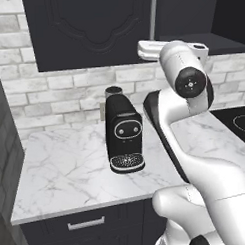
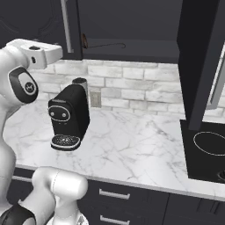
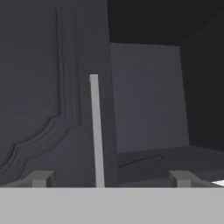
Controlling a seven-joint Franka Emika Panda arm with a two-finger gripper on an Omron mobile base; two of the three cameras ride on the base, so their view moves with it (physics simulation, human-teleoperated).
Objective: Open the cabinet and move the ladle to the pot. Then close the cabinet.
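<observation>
The black cabinet (image 2: 39, 22) hangs above the counter. Its left door (image 3: 43, 87) is shut, with a long silver handle (image 3: 96, 131) down its edge. Its right door (image 2: 197, 66) stands swung out over the stove. The ladle (image 3: 141, 161), thin and dark, lies on the cabinet's bottom shelf (image 2: 132, 46); it is also seen as the ladle (image 2: 103, 45) just right of the shut door. My gripper (image 3: 111, 179) is open and holds nothing. It hangs in front of the left door's handle, short of the shelf. The pot is out of view.
A tall black coffee machine (image 1: 124, 134) stands on the marble counter (image 1: 66, 171) under the cabinet, below my hand. A black cooktop (image 2: 206, 151) lies at the right, under the swung-out door. Black drawers (image 2: 114, 195) run below the counter edge.
</observation>
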